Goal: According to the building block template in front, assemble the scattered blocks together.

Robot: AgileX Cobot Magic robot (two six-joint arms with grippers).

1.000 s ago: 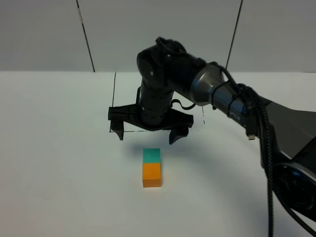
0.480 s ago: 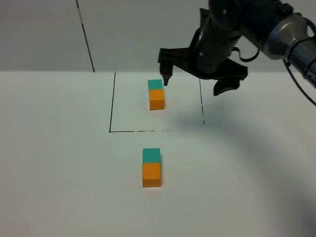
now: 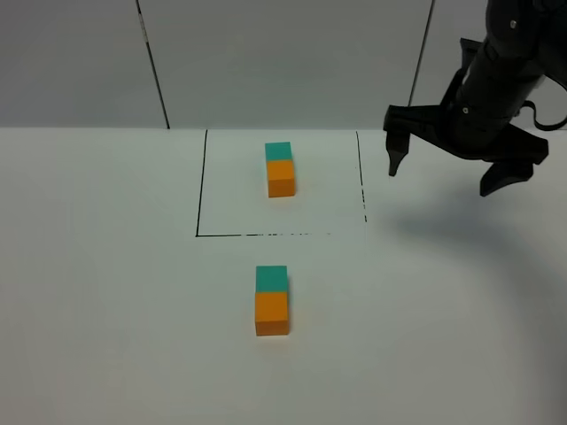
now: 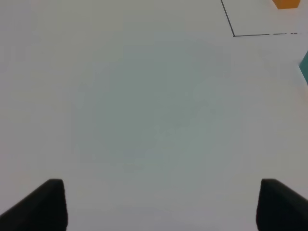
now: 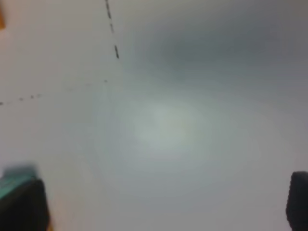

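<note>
The building block template, a teal cube (image 3: pixel 278 151) touching an orange cube (image 3: pixel 282 179), lies inside a black-lined square (image 3: pixel 199 186) at the back. In front of the square lie the scattered blocks, a teal cube (image 3: pixel 271 278) and an orange cube (image 3: pixel 272 313), touching in the same order. My right gripper (image 3: pixel 442 177) hangs open and empty above the table, right of the square. In the left wrist view my left gripper (image 4: pixel 163 207) is open over bare table, with a sliver of the teal block (image 4: pixel 304 67) at the frame edge.
White table (image 3: pixel 106 292) with a grey wall behind it. The square's near corner (image 4: pixel 234 34) shows in the left wrist view, and its dashed line (image 5: pixel 115 50) in the blurred right wrist view.
My right gripper has swung from above the square's front edge up and to the right, beyond the square. It stayed open. The cubes have not moved.
</note>
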